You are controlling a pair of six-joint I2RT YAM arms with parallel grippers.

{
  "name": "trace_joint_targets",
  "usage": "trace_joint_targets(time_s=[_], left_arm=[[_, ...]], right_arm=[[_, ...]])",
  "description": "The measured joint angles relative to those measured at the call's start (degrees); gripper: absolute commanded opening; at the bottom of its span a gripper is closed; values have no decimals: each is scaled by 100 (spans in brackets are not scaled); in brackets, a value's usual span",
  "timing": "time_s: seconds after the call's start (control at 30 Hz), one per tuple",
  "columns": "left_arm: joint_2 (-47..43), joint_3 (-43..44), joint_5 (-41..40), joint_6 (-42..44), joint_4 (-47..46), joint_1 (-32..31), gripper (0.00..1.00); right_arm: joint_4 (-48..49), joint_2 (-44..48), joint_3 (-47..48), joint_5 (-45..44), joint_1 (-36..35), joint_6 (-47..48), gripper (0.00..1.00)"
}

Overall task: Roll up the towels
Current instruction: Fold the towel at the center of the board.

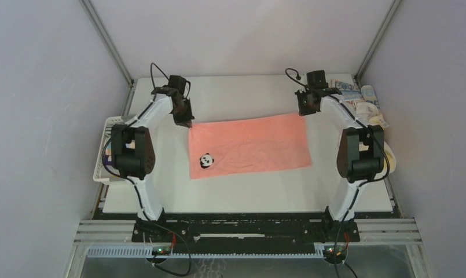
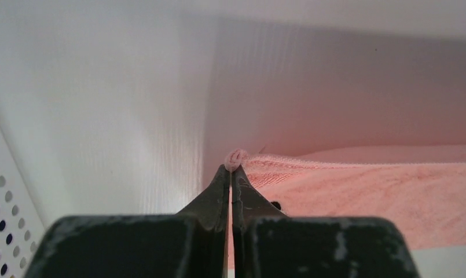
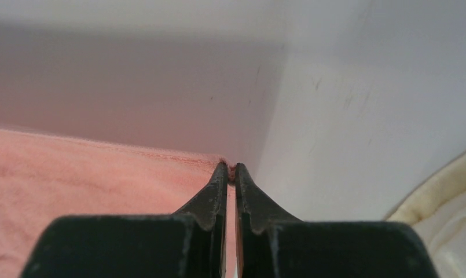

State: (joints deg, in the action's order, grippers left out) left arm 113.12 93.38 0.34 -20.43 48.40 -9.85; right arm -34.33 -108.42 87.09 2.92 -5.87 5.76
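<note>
My left jaws and right jaws are each clamped on a far corner of the pink towel (image 1: 249,145), soft and light, likely to sag between them.

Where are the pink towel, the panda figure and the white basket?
pink towel (image 1: 259,142), top view, middle of the cloth.
panda figure (image 1: 206,161), top view, its centre.
white basket (image 1: 99,168), top view, its outer rim.

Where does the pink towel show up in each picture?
Top view: the pink towel lies flat mid-table, between the arms.
Left wrist: pink towel fills the right side, corner pinched by the left gripper.
Right wrist: pink towel at lower left, corner pinched by the right gripper.
Shared landmark: the white table.
</note>
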Motion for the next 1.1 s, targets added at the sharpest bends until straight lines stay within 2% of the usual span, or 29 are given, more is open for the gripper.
trace_joint_targets(time_s=[0.47, 0.83, 1.1], left_arm=[[-1910, -2778, 118, -599, -981, -177, 0], [-2898, -3585, -103, -957, -1325, -483, 0], [-3307, -4011, -223, -1075, -1456, -634, 0]], right_arm=[[245, 1517, -2151, 55, 20, -986, 0], [605, 2518, -3241, 157, 378, -1644, 0], [879, 3005, -3755, 354, 518, -1906, 0]])
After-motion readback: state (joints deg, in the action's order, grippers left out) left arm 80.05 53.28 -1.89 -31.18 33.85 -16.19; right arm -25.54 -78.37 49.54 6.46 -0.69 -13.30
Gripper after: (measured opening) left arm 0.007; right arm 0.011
